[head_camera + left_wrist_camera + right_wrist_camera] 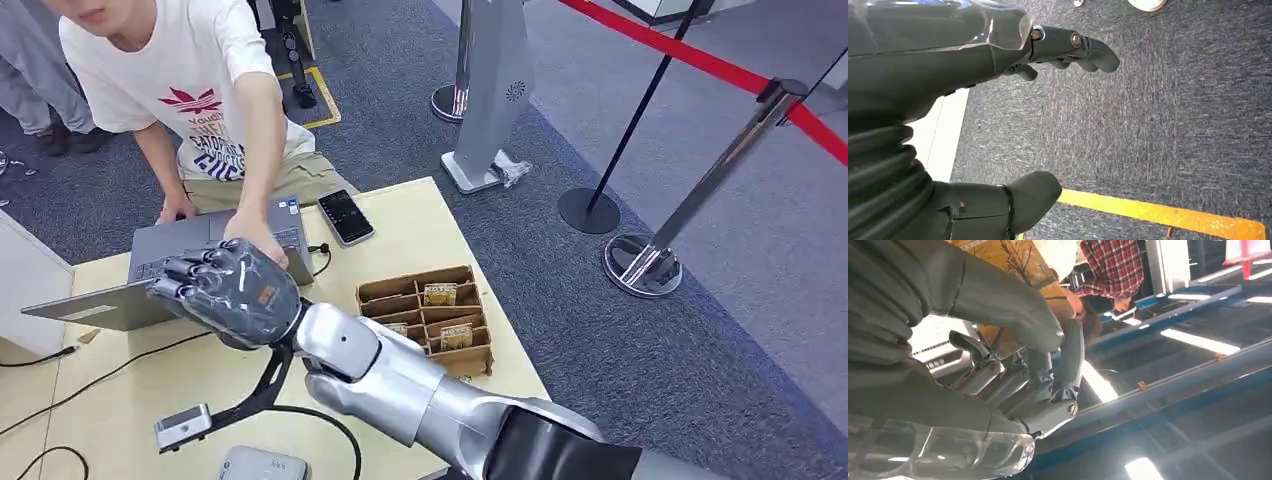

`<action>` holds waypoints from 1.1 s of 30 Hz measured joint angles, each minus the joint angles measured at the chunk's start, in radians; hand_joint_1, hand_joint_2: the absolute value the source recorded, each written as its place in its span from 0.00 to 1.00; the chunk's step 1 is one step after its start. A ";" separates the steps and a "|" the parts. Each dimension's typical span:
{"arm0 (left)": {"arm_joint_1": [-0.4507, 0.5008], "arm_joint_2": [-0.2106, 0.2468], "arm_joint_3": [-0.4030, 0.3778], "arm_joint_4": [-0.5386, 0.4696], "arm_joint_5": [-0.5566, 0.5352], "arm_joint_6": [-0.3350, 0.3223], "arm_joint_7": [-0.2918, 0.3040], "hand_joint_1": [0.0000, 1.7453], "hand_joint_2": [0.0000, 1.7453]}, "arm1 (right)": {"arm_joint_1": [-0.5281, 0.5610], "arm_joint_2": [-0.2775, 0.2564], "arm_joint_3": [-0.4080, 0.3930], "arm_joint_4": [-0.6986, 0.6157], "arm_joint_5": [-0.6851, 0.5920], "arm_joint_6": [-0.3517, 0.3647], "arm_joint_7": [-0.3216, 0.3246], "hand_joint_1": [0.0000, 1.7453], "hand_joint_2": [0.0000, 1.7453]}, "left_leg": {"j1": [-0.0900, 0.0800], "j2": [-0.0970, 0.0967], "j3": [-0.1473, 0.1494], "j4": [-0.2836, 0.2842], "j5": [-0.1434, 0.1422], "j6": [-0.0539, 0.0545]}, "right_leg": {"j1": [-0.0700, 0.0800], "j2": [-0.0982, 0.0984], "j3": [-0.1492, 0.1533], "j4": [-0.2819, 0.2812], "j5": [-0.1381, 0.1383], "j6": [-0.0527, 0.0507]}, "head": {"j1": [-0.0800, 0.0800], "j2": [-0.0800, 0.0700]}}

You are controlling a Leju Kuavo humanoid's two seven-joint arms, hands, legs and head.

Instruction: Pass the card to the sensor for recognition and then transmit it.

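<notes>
My right hand is raised above the wooden table, back facing up, close to the laptop. In the right wrist view a golden card with a bare-tree print is pinched between its thumb and fingers. A person's hand reaches down right at my right hand's far side. A small grey sensor box on a black bracket is fixed to my right wrist, above the table. My left hand hangs over grey carpet, fingers apart and holding nothing.
A compartmented cardboard tray holding several cards sits to the right of my forearm. An open grey laptop, a black phone and cables lie on the table. A person in a white shirt leans over the far side. Stanchions stand at right.
</notes>
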 joint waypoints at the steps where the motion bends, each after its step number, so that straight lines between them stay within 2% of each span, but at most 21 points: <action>1: 0.000 0.000 0.000 0.000 0.000 0.000 0.000 0.00 1.00 | 0.000 0.000 0.000 -0.001 -0.005 0.000 0.000 1.00 1.00 | 0.000 0.000 0.000 0.000 0.000 0.000 | 0.000 0.000 0.000 0.000 0.000 0.000 | 0.000 0.000; 7: 0.000 0.000 0.000 0.000 0.000 -0.006 -0.005 0.00 1.00 | 0.000 0.000 0.000 -0.010 -0.036 0.000 0.001 1.00 1.00 | 0.000 0.000 0.000 0.000 0.000 0.000 | 0.000 0.000 0.000 0.000 0.000 0.000 | 0.000 0.000; 8: 0.000 0.000 0.000 0.000 0.000 -0.007 -0.005 0.00 1.00 | 0.000 0.000 0.000 -0.010 -0.037 0.000 0.001 0.97 1.00 | 0.000 0.000 0.000 0.000 0.000 0.000 | 0.000 0.000 0.000 0.000 0.000 0.000 | 0.000 0.000; 9: 0.000 0.000 0.000 0.000 0.000 -0.007 -0.006 0.00 1.00 | 0.000 0.000 0.000 -0.010 -0.037 0.000 0.001 0.79 1.00 | 0.000 0.000 0.000 0.000 0.000 0.000 | 0.000 0.000 0.000 0.000 0.000 0.000 | 0.000 0.000; 10: 0.000 0.000 0.000 0.000 0.000 -0.007 -0.006 0.00 1.00 | 0.000 0.000 0.001 -0.010 -0.037 0.000 0.001 0.00 1.00 | 0.000 0.000 0.000 0.000 0.000 0.000 | 0.000 0.000 0.000 0.000 0.000 0.000 | 0.000 0.000; 33: 0.000 0.005 0.000 0.000 0.003 -0.011 -0.008 0.00 1.00 | -0.003 0.000 0.023 -0.009 -0.069 0.000 0.014 0.00 1.00 | 0.000 0.000 0.000 0.000 0.000 0.000 | 0.000 0.000 0.000 0.000 0.000 0.000 | 0.000 0.000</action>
